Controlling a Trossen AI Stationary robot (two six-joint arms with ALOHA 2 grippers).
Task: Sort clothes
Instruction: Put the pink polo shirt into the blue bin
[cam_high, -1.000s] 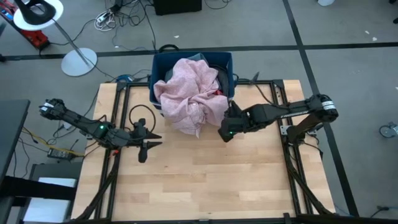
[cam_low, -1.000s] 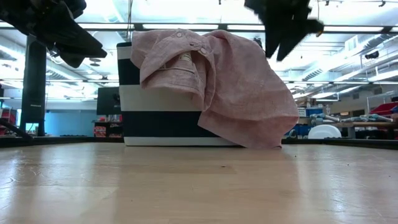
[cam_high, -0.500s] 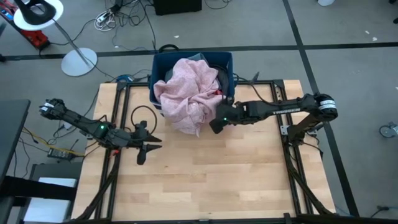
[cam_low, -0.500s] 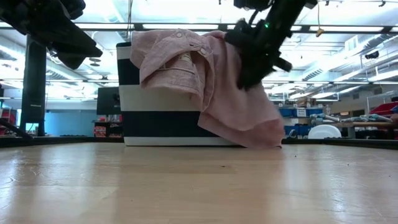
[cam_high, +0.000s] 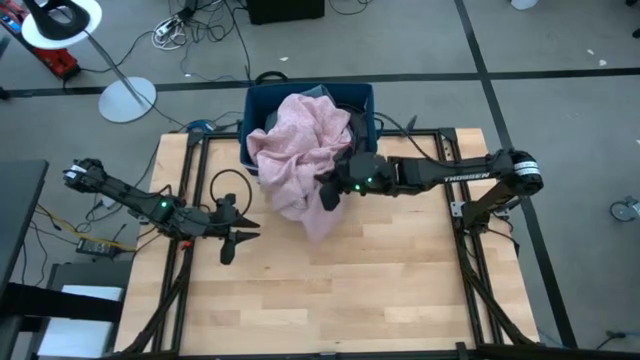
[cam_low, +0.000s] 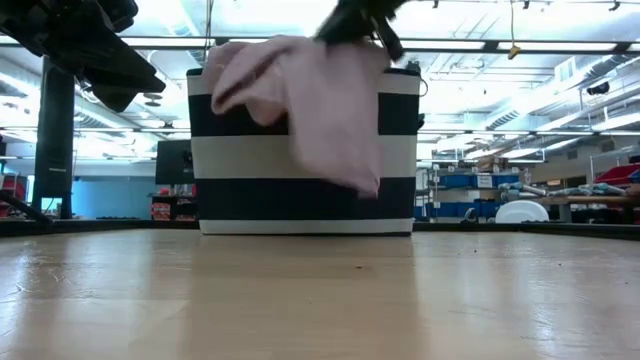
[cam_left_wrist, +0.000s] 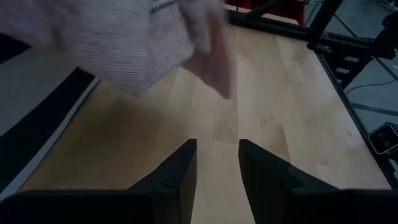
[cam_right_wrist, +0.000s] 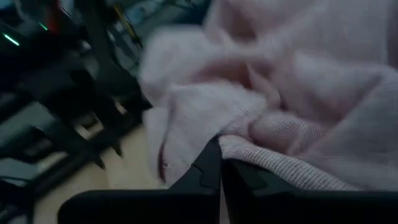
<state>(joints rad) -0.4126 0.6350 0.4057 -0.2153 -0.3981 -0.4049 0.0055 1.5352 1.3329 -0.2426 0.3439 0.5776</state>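
Our right gripper (cam_high: 330, 192) has its jaws pressed together on a fold of the large pink shirt (cam_high: 300, 155); in the right wrist view the two dark fingers (cam_right_wrist: 208, 171) meet with pink weave bunched just above them. The shirt (cam_right_wrist: 298, 112) fills most of that view. From above, we see this gripper at the shirt's right edge, just in front of the bin (cam_high: 258, 105), with our right arm stretched in from the table's right side.

The shirt is heaped over the bin's front rim and hangs down toward the table (cam_high: 330, 290). In the low view the pink cloth (cam_low: 320, 110) drapes over the striped front wall of the bin (cam_low: 240, 150), its lower tip clear of the wood. Dark fabric (cam_high: 355, 125) shows inside the bin beside the pink.

Our left gripper (cam_high: 235, 232) waits over the table's left part, well apart from the shirt, its jaws spread with nothing between them; the left wrist view shows bare wood between the fingers (cam_left_wrist: 180, 171).
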